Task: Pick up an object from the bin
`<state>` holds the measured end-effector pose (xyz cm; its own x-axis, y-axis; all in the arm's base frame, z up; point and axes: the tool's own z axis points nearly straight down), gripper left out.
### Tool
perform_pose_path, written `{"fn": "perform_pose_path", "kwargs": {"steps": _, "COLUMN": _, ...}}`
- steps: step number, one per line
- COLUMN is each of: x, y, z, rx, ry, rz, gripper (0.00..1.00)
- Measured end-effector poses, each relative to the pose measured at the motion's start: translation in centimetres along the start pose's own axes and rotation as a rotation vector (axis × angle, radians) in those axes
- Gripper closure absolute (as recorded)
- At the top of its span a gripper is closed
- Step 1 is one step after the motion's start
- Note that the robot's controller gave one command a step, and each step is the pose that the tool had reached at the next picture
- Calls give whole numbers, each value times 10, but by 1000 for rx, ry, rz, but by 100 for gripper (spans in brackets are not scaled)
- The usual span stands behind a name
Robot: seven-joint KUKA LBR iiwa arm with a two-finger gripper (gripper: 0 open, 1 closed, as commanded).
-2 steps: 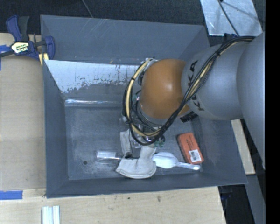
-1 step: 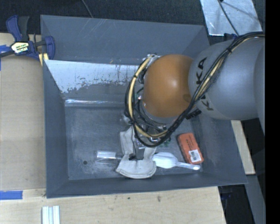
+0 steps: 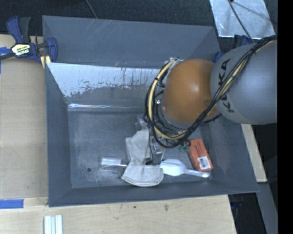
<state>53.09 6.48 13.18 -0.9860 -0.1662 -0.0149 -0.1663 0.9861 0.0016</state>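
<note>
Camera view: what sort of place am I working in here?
Likely a robot-grasping test bench: a grey metal bin of loose odds, such as a crumpled white cloth, a white plastic spoon and a flat orange packet, with the gripper down among them.

grey bin (image 3: 58,130), white spoon (image 3: 176,168), orange packet (image 3: 201,156)

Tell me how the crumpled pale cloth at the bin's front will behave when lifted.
The crumpled pale cloth lies in soft folds, so it will probably hang floppy. It looks thin, so likely light. Beside it, the white plastic spoon might get dragged.
</note>
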Motion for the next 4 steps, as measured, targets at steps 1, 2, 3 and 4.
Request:
{"fn": "perform_pose_path", "kwargs": {"steps": 1, "x": 25, "y": -40, "z": 12, "rx": 3, "ry": 21, "rz": 147, "gripper": 0}}
{"fn": "perform_pose_path", "kwargs": {"steps": 2, "x": -23, "y": -25, "z": 43, "rx": 3, "ry": 10, "rz": 271, "gripper": 100}}
{"fn": "perform_pose_path", "kwargs": {"steps": 3, "x": -22, "y": -25, "z": 43, "rx": 3, "ry": 11, "rz": 273, "gripper": 0}}
{"fn": "perform_pose_path", "kwargs": {"steps": 4, "x": -22, "y": -25, "z": 44, "rx": 3, "ry": 11, "rz": 273, "gripper": 0}}
